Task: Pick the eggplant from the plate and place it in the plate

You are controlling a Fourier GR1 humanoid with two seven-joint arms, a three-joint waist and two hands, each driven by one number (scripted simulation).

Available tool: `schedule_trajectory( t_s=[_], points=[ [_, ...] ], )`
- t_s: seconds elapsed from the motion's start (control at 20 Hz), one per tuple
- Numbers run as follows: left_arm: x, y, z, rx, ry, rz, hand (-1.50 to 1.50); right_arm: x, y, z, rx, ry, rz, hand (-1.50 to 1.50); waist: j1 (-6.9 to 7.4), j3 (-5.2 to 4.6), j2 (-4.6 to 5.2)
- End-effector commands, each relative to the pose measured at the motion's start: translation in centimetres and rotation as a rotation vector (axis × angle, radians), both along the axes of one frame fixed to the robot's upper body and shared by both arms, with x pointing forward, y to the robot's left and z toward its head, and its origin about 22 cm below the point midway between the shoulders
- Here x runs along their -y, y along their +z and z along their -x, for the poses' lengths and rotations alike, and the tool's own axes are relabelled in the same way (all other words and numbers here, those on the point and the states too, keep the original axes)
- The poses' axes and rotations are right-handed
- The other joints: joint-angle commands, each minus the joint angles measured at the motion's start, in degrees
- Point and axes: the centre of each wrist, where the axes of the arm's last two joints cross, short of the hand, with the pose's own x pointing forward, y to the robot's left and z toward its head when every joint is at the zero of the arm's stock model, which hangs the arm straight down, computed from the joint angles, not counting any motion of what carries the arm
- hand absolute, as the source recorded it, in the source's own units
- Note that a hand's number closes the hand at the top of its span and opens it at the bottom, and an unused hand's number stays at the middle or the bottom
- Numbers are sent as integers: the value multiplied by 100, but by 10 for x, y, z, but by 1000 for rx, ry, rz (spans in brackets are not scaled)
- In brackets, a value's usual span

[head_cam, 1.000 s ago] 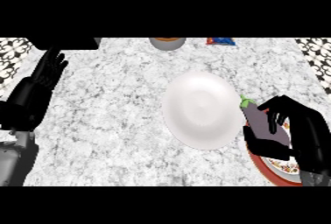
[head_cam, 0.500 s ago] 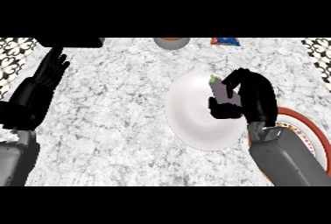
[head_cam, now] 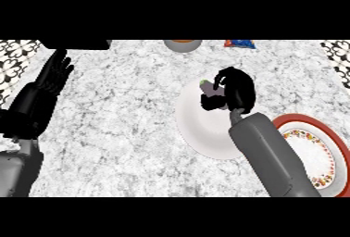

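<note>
Your right hand's (head_cam: 236,90) fingers (head_cam: 210,102) are curled around the eggplant (head_cam: 213,94), pinching it over the upper part of the white plate (head_cam: 202,132) at centre frame. The marble counter (head_cam: 130,125) spreads beneath. At lower right sits the red-rimmed plate (head_cam: 321,152). Your left hand (head_cam: 51,78) rests at upper left, fingers straight.

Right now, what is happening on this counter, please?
The robot's right hand is curled round an eggplant and holds it over the upper part of the white plate. The red-rimmed patterned plate at the right has nothing visible on it, partly hidden by the right forearm. The left hand rests open at the left edge, fingers up. The eggplant is not yet released.
</note>
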Motion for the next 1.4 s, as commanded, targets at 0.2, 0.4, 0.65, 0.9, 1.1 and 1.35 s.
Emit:
schedule_trajectory(
  t_s=[0.2,0.4,0.65,0.9,1.1,1.35],
  points=[
    [-2,7,-16,21,6,-2,0,-4,-45,-20,-12,17,-168,-150,5,4,31],
    [11,-9,-1,2,-19,2,0,-8,-40,-29,93,19,-255,-150,104,7,38],
    [-2,1,-9,8,1,-1,0,-4,-20,-36,261,-50,-391,-150,26,5,9],
    [1,6,-9,-11,27,3,0,29,-8,-25,322,-56,-543,-150,-160,3,-51],
    [5,-12,11,-18,11,23,0,67,-9,-15,349,-124,-599,-150,-126,1,-49],
    [2,-2,6,-19,39,4,0,114,-23,34,384,-138,-643,-150,-196,0,-56]
  ],
)
